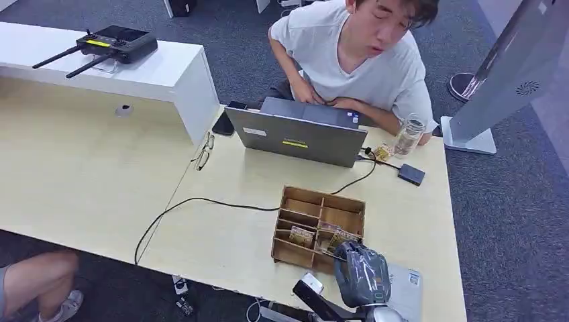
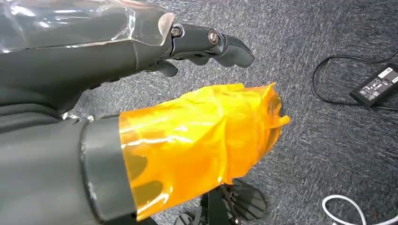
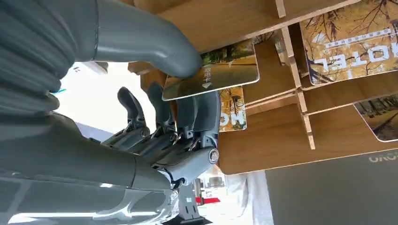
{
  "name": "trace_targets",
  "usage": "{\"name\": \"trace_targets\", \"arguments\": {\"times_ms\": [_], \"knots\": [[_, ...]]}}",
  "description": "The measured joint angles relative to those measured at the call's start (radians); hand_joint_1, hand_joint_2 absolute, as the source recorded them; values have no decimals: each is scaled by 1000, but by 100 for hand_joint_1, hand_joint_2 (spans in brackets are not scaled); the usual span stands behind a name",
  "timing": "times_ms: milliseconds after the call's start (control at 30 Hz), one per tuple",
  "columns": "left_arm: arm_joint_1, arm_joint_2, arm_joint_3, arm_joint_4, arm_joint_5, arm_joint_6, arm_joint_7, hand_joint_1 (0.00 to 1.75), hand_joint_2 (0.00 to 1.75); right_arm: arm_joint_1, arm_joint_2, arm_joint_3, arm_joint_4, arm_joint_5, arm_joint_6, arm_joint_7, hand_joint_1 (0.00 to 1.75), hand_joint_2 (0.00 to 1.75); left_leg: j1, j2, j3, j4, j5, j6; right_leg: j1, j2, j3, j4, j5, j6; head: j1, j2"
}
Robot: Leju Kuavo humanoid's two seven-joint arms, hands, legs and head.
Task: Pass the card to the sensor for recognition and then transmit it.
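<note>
A wooden divided box [image 1: 322,198] stands near the table's front edge with several printed hotel cards [image 1: 302,235] in its compartments. My right hand [image 1: 362,275] is at the box's near right corner. In the right wrist view this hand [image 3: 155,140] pinches one card [image 3: 213,70] by its edge, thumb on top and fingers [image 3: 197,117] beneath, just over a compartment. Another card [image 3: 352,40] lies in a neighbouring slot. A small black sensor box [image 1: 410,174] sits on the table beyond, to the right of the laptop. My left hand [image 2: 94,61] hangs over carpet, fingers apart, holding nothing; orange tape [image 2: 202,140] wraps its thumb.
An open laptop [image 1: 295,137] stands behind the box, with a person seated beyond it. A glass jar [image 1: 409,134], glasses [image 1: 203,155], a phone [image 1: 223,124] and a black cable [image 1: 201,201] lie on the table. A white stand [image 1: 510,74] rises at right. A power adapter [image 2: 378,84] lies on the floor.
</note>
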Motion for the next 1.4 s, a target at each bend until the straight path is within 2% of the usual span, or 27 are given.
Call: {"name": "trace_targets", "arguments": {"times_ms": [100,133,400,433,500,633,900,1167,1400], "knots": [[0,0,0,0,1,0,-2,0,0,0,0,0,0,-3,-1,1,143,175,0,0,0,0,0,0,0,0,0,0,0,0,0,0],[0,0,0,0,0,-1,-5,0,0,0,0,0,0,-6,-3,2,150,175,0,0,0,0,0,0,0,0,0,0,0,0,0,0],[0,0,0,0,4,-1,-14,0,0,4,0,0,0,-9,-29,-1,150,175,0,0,0,0,0,0,0,0,0,0,0,0,0,0],[0,0,0,0,4,-1,-14,0,0,4,0,0,0,-9,-29,-1,168,175,0,0,0,0,0,0,0,0,0,0,0,0,0,0],[0,0,0,0,6,-1,-14,0,0,5,0,0,0,-11,-37,-6,175,175,0,0,0,0,0,0,0,0,0,0,0,0,0,0],[0,0,0,0,15,-1,-14,0,0,18,0,0,-54,-18,-79,-24,175,175,0,0,0,0,0,0,0,0,0,0,0,0,0,0],[2,0,0,0,31,-2,-17,0,0,57,-4,-25,-271,-31,-103,-73,175,175,0,0,0,0,0,0,0,0,0,0,0,0,0,0],[3,0,1,0,41,0,-26,0,0,92,-6,-54,-395,-134,-160,-184,175,175,0,0,0,0,0,0,0,0,0,0,0,0,0,0],[9,0,2,0,47,2,-37,0,0,114,-6,-76,-455,-231,-171,-222,175,175,0,0,0,0,0,0,0,0,0,0,0,0,0,0]]}}
